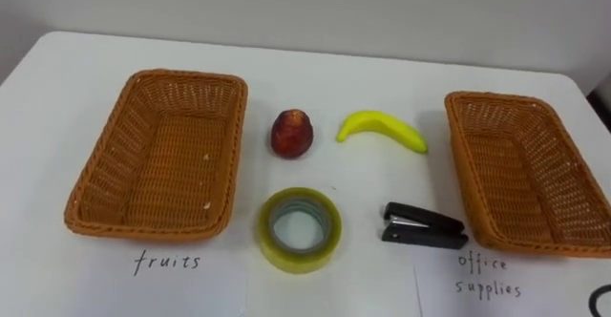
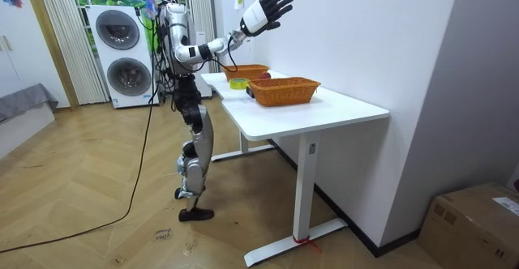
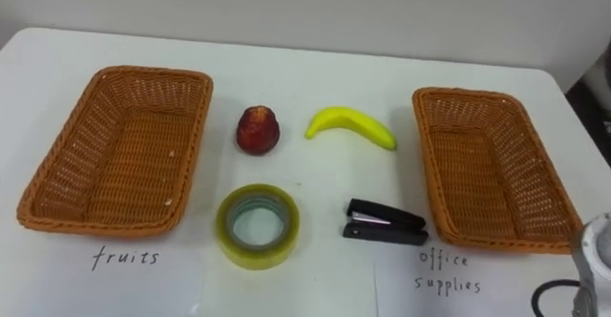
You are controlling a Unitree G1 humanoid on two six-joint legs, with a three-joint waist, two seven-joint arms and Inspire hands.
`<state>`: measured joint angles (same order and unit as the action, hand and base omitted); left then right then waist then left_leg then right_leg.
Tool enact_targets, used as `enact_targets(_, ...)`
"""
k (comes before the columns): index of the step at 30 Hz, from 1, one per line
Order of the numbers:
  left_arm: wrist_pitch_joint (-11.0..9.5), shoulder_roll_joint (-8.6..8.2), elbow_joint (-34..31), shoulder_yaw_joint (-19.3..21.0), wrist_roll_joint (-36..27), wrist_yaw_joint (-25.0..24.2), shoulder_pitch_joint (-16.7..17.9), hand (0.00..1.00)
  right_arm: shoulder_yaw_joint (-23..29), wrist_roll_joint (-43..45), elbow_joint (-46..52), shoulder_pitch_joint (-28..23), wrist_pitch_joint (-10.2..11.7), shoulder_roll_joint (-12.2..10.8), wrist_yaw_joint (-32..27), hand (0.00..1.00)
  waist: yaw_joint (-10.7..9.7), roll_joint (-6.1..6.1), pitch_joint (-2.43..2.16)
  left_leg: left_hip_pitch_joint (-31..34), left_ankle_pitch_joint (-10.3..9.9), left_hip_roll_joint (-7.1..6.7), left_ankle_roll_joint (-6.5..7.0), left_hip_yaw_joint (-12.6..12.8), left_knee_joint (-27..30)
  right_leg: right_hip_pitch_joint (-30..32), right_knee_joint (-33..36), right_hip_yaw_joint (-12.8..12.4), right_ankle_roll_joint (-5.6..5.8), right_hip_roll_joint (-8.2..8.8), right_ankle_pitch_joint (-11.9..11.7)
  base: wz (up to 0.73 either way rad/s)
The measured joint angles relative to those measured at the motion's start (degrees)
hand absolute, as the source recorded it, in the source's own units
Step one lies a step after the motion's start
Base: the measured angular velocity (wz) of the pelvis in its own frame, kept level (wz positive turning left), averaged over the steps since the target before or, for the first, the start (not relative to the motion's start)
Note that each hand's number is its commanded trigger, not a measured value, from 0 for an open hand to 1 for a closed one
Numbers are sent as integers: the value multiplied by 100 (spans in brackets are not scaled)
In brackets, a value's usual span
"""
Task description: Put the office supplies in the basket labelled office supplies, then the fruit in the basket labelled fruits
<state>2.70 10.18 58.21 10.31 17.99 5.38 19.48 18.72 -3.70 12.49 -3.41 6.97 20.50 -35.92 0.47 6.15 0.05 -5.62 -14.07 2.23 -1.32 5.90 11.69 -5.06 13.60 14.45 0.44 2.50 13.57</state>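
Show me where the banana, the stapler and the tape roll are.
banana [image 1: 382, 129]: left eye view, middle of its curved body.
stapler [image 1: 424, 226]: left eye view, middle of its black body.
tape roll [image 1: 296, 261]: left eye view, near wall of the ring.

1. You have a white table [image 1: 57, 69] with a smooth, flat top; in the room view it stands on white legs against the wall.
2. Toward your left on it sits the left basket [image 1: 181, 74], brown wicker, with a handwritten label [image 1: 167, 261] in front of it.
3. Toward your right sits the right basket [image 1: 520, 169], matching the first, with a second label [image 1: 487, 274] in front of it.
4. Between the baskets, on the far side, you see a red fruit [image 1: 292, 133] and a banana [image 1: 382, 129], near each other but apart.
5. Nearer to you lie a tape roll [image 1: 263, 231], flat on its side, and a black stapler [image 1: 423, 225] just beside the right basket.
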Motion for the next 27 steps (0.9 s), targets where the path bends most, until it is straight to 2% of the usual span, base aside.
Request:
enact_targets(7, -9, 3, -7, -5, 132, -131, -23, 0, -210, 451, 87, 301, -5, 14, 370, 0, 31, -45, 10, -14, 1, 1, 2, -36, 38, -45, 2, 4, -8, 0, -6, 1)
enact_targets(12, -22, 39, -7, -46, 132, -229, -90, 0, -510, 449, 73, 330, -6, 19, 989, 0, 35, -74, 35, 3, 1, 4, 2, -47, 95, -58, 5, 1, -19, 3, -12, 1)
enact_targets(20, -30, 139, -10, -41, 133, -376, -136, 0, -628, 458, 69, 330, -9, 22, 1675, 0, 108, 26, 23, 11, 1, 0, 2, -46, 107, -68, -24, 12, -18, 2, -11, 0)
enact_targets(27, -71, 198, -40, -50, 137, -332, -134, 0, -656, 909, -40, 290, -26, 44, 2197, 0, 109, 20, 20, 16, 1, 4, 1, -87, 116, -132, -89, 102, -18, -5, -26, 4)
